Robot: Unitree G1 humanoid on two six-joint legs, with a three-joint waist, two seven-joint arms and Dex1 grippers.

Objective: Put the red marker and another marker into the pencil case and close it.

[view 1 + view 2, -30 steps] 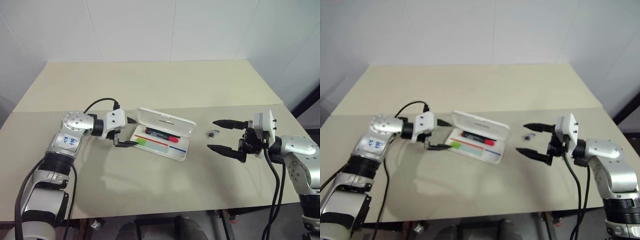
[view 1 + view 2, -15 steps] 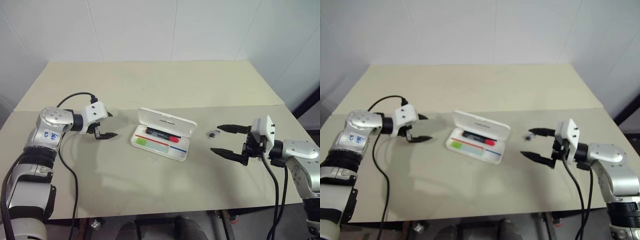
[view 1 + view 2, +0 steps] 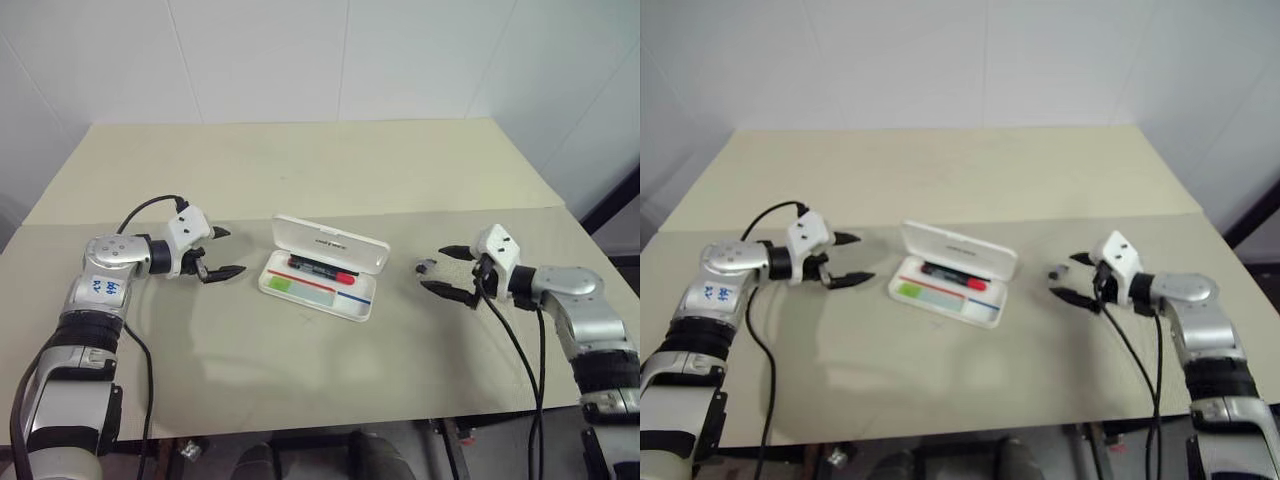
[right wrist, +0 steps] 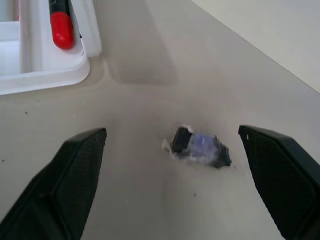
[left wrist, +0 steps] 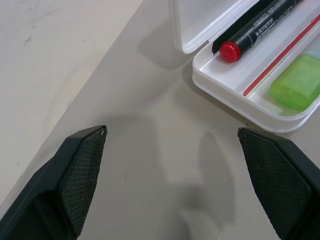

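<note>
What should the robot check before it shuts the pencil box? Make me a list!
1. Red marker lying inside the pencil case: ok.
2. Small green block lying in the case tray: ok.
3. Nothing sticking out over the case rim: ok, as far as the head views show.
4. Lid closed: not ok, it stands open.
5. Left pincer open and empty, apart from the case: ok.
6. Right pincer open and empty: ok, but a small dark object lies on the table between its fingers.
</note>
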